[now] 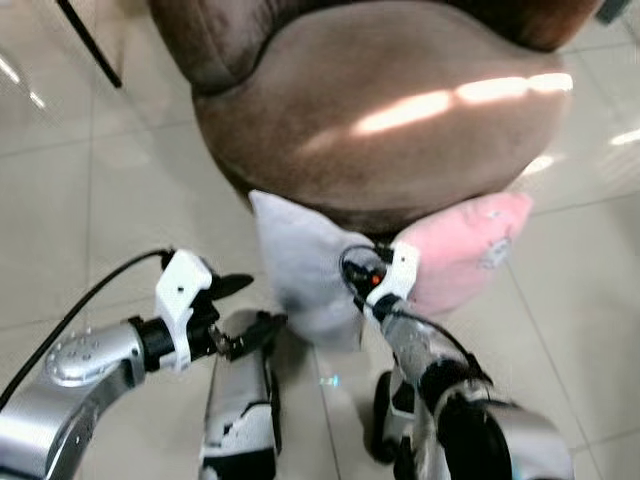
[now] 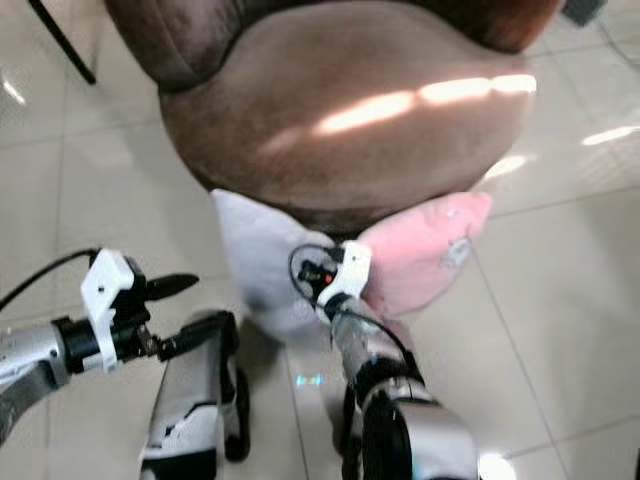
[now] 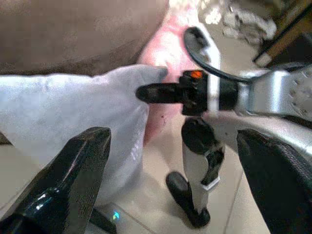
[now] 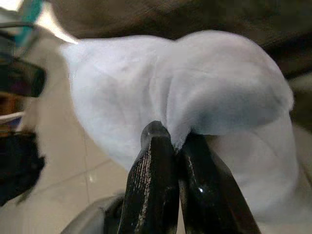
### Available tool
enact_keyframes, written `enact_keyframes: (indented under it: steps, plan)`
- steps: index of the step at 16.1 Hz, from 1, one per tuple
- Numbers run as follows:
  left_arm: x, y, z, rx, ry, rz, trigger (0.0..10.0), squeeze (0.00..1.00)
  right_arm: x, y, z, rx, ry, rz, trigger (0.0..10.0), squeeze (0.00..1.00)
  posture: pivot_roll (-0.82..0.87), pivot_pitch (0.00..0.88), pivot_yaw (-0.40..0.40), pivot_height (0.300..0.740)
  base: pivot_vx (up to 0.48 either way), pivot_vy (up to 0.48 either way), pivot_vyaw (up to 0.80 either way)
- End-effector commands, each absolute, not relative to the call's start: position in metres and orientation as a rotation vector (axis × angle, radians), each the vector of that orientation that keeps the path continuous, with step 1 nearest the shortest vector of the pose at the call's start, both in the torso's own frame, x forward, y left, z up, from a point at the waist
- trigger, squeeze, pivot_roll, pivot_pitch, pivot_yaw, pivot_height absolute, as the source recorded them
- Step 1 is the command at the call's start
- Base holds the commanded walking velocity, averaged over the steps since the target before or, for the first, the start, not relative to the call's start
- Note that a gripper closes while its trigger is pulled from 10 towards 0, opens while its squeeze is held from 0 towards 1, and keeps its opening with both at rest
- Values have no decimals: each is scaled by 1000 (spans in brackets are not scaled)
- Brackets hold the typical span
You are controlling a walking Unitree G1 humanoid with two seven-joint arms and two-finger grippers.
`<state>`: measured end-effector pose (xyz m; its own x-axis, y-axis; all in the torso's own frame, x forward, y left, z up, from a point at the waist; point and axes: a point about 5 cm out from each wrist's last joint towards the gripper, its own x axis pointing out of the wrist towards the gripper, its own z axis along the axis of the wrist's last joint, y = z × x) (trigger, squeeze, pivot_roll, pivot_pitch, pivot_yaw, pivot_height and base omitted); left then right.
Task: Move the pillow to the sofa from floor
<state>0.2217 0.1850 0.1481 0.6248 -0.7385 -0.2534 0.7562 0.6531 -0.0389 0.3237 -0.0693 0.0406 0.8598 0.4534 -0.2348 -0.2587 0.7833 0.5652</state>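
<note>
Head views: white pillow point(image 1: 300, 265) leans on the brown sofa point(image 1: 400, 110) front beside a pink pillow point(image 1: 470, 250), my left gripper point(image 1: 240, 310) spread apart nearby. Right wrist view: right gripper point(image 4: 175, 141) pinches the white pillow's edge.

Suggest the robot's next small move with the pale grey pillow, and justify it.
Probably lift: the right claw is shut on a fold of the soft pale grey pillow, which leans against the brown suede sofa beside a pink pillow. The left claw hangs open nearby.
</note>
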Motion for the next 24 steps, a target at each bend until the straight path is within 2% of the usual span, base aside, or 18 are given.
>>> enact_keyframes:
  steps: [1, 5, 9, 11, 12, 14, 15, 16, 18, 20, 21, 24]
  plan:
    - [218, 192, 148, 48, 245, -822, 10000, 0, 318, -51, 50, 611, 320, 499, 0, 0, 189, 176, -1, 567, 0, 0, 0]
    - [220, 190, 155, 1, 188, -834, 10000, 0, 301, -59, 99, 602, 170, 620, 0, 0, 115, 95, 11, 567, 0, 0, 0]
    - [222, 179, 163, -41, 131, -891, 10000, 0, 272, -71, 150, 670, 74, 634, 0, 0, 86, 57, 3, 567, 0, 0, 0]
    - [225, 177, 171, -66, 93, -900, 10000, 0, 271, -81, 167, 671, 11, 586, 0, 0, 83, 55, 0, 567, 0, 0, 0]
    - [235, 178, 178, -70, 47, -858, 10000, 0, 276, -90, 183, 682, -55, 516, 0, 0, 81, 49, 2, 567, 0, 0, 0]
    - [226, 176, 182, -19, -46, -646, 10000, 0, 283, -108, 214, 623, -205, 396, 0, 0, 66, 25, 8, 567, 0, 0, 0]
    - [234, 181, 180, 15, -57, -498, 10000, 0, 283, -114, 222, 603, -250, 347, 1098, 0, 59, 19, 9, 567, 0, 0, 0]
    - [241, 184, 177, 48, -46, -420, 10000, 0, 284, -116, 222, 573, -240, 326, 10000, 0, 56, 15, 8, 567, 0, 0, 0]
    - [263, 194, 178, 161, -68, -216, 10000, 0, 286, -115, 205, 353, -163, 286, 10000, 0, 42, 3, -6, 572, 0, 0, 0]
    - [270, 191, 177, 190, -82, -138, 10000, 0, 287, -115, 199, 327, -150, 249, 10000, 0, 38, 0, -12, 587, 0, 0, 0]
    - [272, 188, 177, 190, -88, -118, 10000, 0, 288, -115, 195, 320, -134, 230, 10000, 0, 38, 0, -12, 597, 0, 0, 0]
    - [272, 171, 174, 294, -124, -200, 10000, 0, 290, -118, 189, 324, -120, 189, 10000, 0, 40, 0, -4, 622, 0, 0, 0]
